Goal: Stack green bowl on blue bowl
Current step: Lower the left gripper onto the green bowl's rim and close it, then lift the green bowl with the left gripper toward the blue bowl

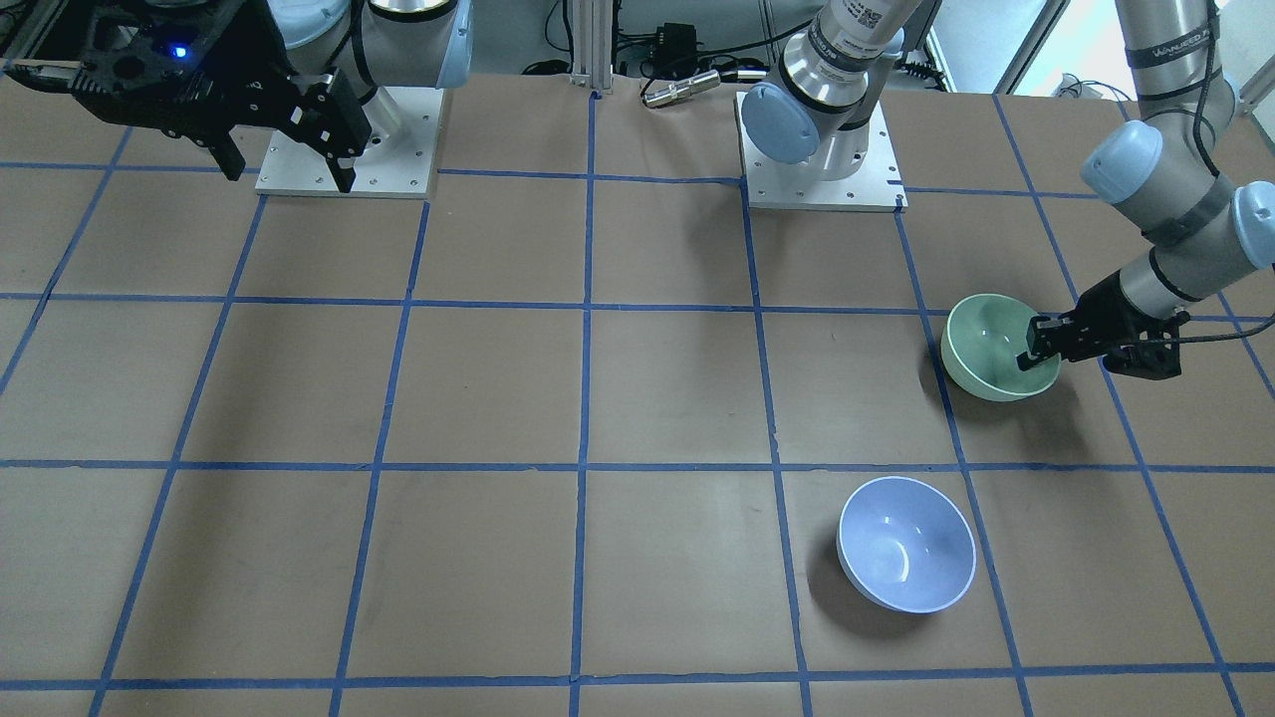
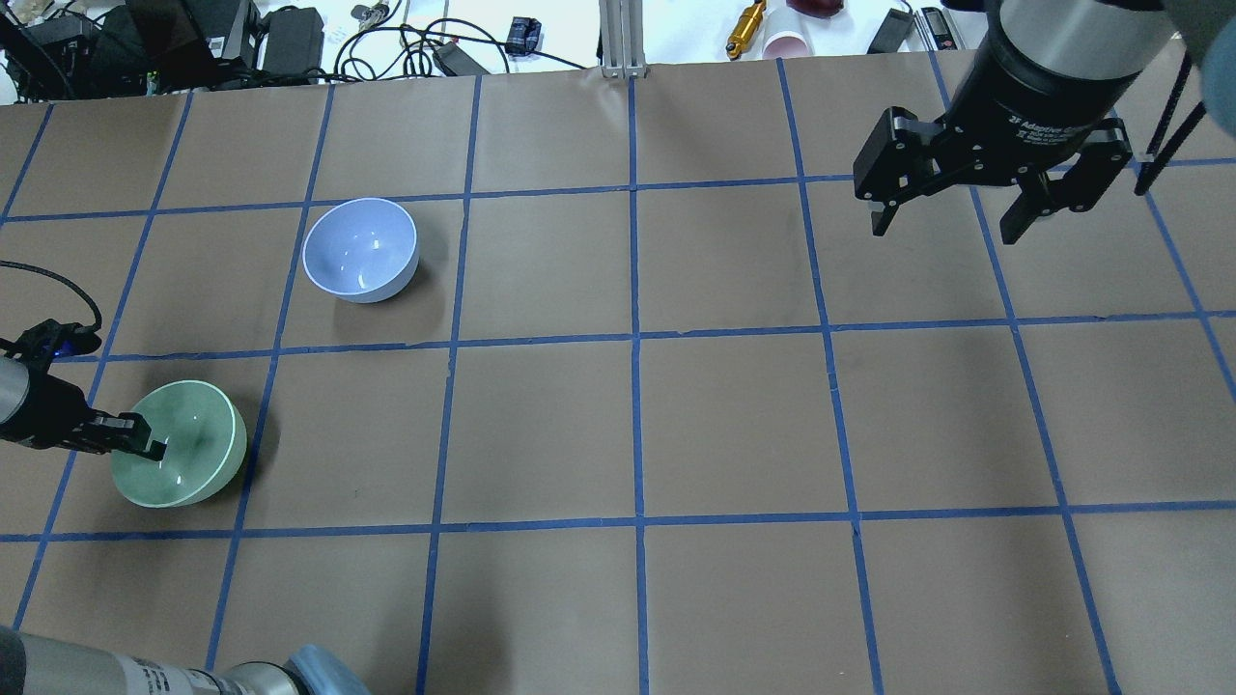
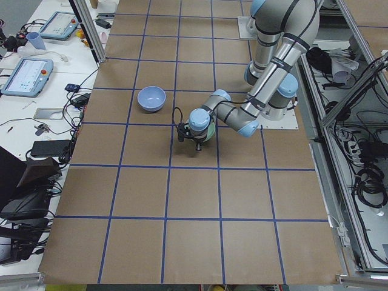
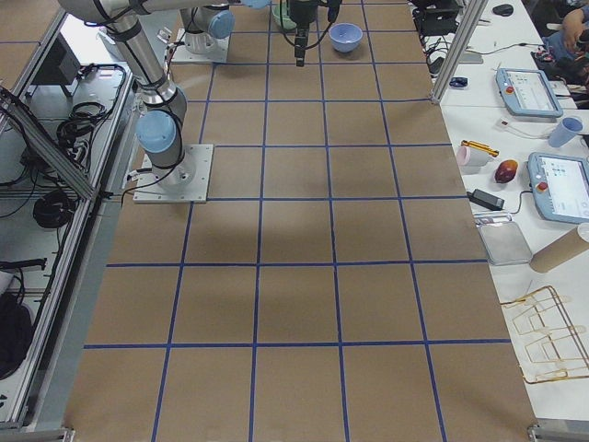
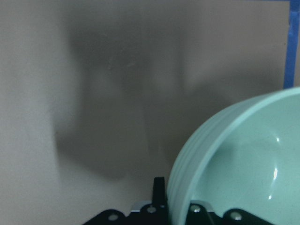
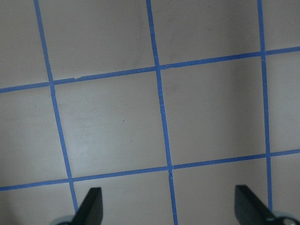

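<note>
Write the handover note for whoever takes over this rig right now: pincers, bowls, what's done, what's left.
Pincers: left pincer shut on the rim of the green bowl, one finger inside, one outside; right pincer open, empty, hanging above the table far from both bowls.
Bowls: blue bowl upright, empty, alone on the table.
Done: green bowl gripped.
Left: carry it over the blue bowl, lower it in, release.

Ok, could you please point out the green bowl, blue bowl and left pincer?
green bowl (image 2: 198, 465), overhead exterior, inner wall
blue bowl (image 2: 359, 249), overhead exterior, inner bottom
left pincer (image 2: 145, 445), overhead exterior, between fingertips
</note>
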Controlling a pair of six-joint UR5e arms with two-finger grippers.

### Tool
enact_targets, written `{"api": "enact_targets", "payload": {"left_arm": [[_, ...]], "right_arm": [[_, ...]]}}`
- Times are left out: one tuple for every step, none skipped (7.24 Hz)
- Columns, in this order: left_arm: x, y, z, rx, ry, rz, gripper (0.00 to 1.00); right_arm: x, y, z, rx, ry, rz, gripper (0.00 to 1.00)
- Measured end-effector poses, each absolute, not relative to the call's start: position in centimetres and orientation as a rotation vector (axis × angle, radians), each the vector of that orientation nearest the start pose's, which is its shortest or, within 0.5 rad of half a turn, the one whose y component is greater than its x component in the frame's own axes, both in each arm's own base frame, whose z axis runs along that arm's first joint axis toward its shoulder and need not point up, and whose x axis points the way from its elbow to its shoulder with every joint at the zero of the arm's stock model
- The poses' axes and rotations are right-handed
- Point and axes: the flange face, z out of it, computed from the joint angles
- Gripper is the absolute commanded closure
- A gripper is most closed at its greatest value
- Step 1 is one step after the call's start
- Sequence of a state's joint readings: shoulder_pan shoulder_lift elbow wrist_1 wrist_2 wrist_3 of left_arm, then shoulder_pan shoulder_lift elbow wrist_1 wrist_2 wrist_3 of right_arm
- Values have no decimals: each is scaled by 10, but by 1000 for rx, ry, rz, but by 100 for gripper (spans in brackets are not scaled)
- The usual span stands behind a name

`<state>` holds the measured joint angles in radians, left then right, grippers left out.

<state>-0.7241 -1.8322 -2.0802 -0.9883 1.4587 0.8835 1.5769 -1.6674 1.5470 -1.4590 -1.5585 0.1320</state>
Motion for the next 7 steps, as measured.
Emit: {"api": "enact_targets", "payload": {"left_arm": [[257,-420,184,44,3356,62,100],[257,-420,184,43,3356,63,100],[257,-420,184,43,3356,64,100],[257,-420,185,44,3354,65,100],[258,-420,186,44,3352,65,100],[258,-420,188,43,3351,64,100],[258,-420,191,45,3351,59,100]], "right_arm": [[137,-448,534,197,3123,-11,0],[137,-448,534,197,3123,-11,0],[137,-448,534,197,3123,-12,0],[137,-448,534,197,3123,-13,0],[137,-448,534,197,3123,-13,0],[137,-448,534,197,3122,-14,0],[137,-448,534,197,3122,-14,0]]}}
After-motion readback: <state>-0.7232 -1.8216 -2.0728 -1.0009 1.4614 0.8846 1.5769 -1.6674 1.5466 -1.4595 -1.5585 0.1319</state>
